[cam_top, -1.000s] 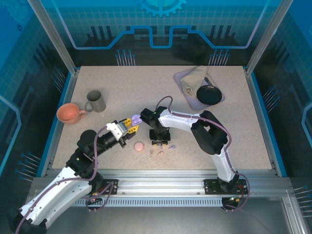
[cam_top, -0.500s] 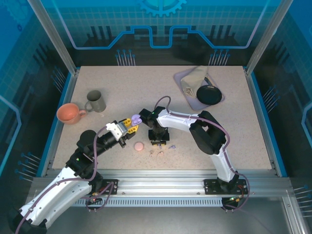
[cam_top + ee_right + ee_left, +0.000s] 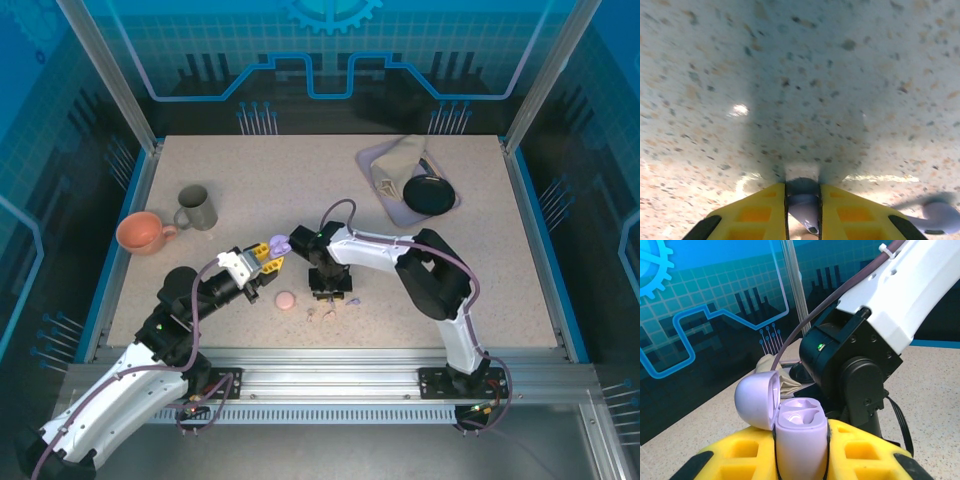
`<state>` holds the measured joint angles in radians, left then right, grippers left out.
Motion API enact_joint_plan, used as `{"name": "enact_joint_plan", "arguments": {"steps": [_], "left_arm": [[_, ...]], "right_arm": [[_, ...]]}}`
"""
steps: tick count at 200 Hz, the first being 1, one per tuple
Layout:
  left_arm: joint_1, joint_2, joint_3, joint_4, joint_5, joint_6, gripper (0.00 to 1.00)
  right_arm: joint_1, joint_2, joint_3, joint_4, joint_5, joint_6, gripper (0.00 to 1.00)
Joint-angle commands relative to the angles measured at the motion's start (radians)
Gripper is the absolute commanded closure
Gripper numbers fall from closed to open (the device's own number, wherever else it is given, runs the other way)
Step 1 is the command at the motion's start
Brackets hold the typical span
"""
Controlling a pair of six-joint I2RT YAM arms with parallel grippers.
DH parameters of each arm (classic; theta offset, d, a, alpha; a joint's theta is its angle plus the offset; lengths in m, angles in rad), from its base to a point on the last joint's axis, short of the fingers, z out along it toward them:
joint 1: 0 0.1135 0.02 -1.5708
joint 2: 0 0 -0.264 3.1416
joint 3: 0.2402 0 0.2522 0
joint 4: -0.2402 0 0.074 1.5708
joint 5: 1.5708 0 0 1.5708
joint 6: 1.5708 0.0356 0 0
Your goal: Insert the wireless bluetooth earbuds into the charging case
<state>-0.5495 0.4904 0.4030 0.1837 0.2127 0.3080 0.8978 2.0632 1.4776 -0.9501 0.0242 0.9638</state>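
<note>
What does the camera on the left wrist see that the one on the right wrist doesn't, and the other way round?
Left wrist camera: the left gripper clamped on an open lavender charging case, its lid flipped back and both wells looking empty, with the right arm behind it.

Right wrist camera: the right gripper pinching a lavender earbud close to the table, with a second lavender earbud lying at the right.

Both: yellow fingers shut on something lavender, over the same speckled table.
</note>
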Motion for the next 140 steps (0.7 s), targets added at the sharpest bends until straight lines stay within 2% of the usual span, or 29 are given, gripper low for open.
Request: {"name": "enact_joint_plan", "arguments": {"steps": [1, 95, 140], "left_arm": [[0.007, 0.000, 0.004, -0.005, -0.013, -0.036, 1.00], [0.007, 0.006, 0.018, -0.029, -0.014, -0.065, 1.00], [0.006, 0.046, 0.005, 0.021, 0.002, -0.158, 1.00]], "right_arm": [[0.000, -0.049, -0.027, 0.005, 0.019, -0.016, 0.80], [-0.029, -0.073, -0.045, 0.025, 0.053, -0.077, 0.80], [-0.042, -0.224, -0.136, 0.131, 0.083, -0.098, 0.80]]}}
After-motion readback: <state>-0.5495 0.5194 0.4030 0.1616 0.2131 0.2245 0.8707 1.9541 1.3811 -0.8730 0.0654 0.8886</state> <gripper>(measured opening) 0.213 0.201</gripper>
